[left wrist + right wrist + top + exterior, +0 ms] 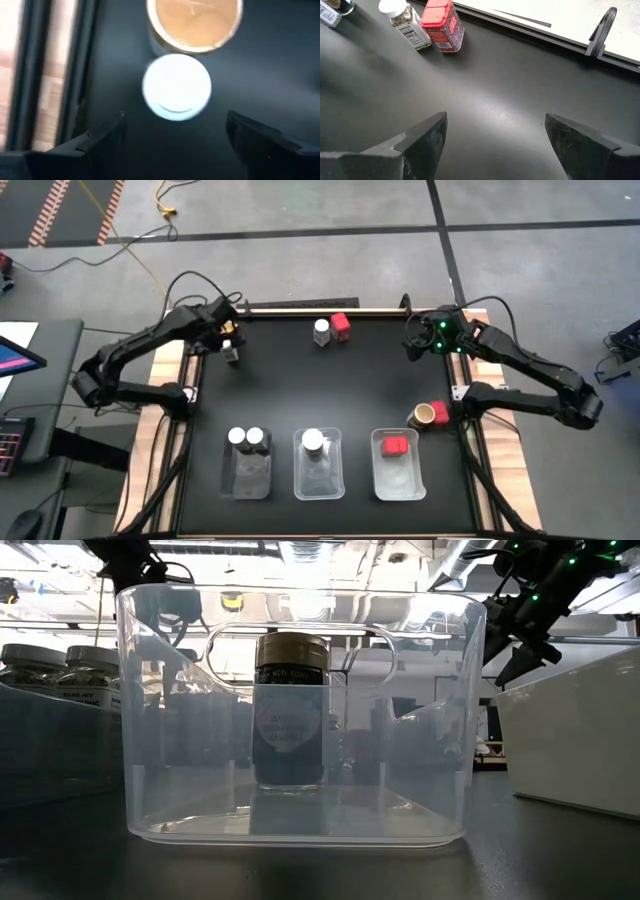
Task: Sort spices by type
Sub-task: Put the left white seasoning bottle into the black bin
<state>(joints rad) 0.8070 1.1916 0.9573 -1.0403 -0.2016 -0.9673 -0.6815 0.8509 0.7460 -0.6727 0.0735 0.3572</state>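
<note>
1. Nearest the low camera stands the middle clear tray (295,810), holding one upright jar with a white cap (313,441); through the clear wall the jar's lid looks dark.
2. Left of it, another tray (248,476) holds two white-capped jars (247,438) side by side at its far end.
3. Right of the middle tray, a third tray (397,477) holds one red-capped jar (396,446).
4. Just beyond that tray's right side, a tan-lidded jar (425,415) and a red-capped jar (440,413) touch on the black table (300,380).
5. At the far edge, a white-capped jar (402,19) and a red square-capped jar (441,22) stand together.
6. At far left, the left gripper (172,137) hovers with fingers spread over a white-capped jar (176,87), which sits just beside a tan-lidded jar (195,22).
7. At far right, the right gripper (495,137) hangs above bare table, fingers spread and empty.
</note>
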